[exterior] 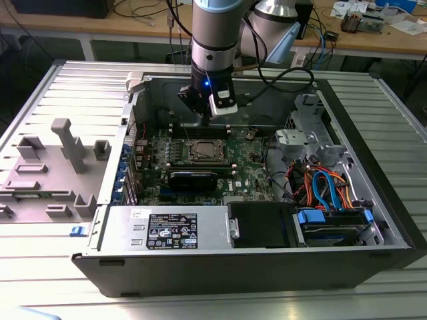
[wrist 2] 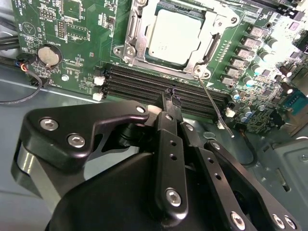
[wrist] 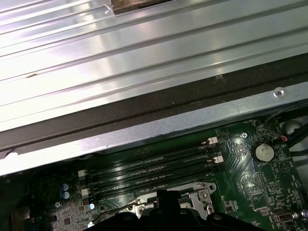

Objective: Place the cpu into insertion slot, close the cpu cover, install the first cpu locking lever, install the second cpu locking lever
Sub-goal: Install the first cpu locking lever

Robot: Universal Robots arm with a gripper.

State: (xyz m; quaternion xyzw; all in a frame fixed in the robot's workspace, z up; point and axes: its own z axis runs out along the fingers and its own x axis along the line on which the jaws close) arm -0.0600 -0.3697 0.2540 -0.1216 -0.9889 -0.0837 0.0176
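1. The cpu (wrist 2: 175,36) sits in the insertion slot (exterior: 203,151) with the cpu cover (wrist 2: 136,36) down around it. One thin locking lever (wrist 2: 215,107) looks unlatched and sticks out over the memory slots (wrist 2: 144,82)
2. The jaws are pinched narrow and hold nothing. In the exterior view they hover at 12 o'clock of the slot
3. Risk: the closed tip could slip off the springy lever and scrape the green board
4. A ribbed metal tabletop (exterior: 60,87) carries the open computer case (exterior: 373,133), with cables (exterior: 327,183) crowded at 4 o'clock of the slot

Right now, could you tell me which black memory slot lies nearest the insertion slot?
The end memory slot, right beside the insertion slot; the other three lie farther off, toward the case wall.
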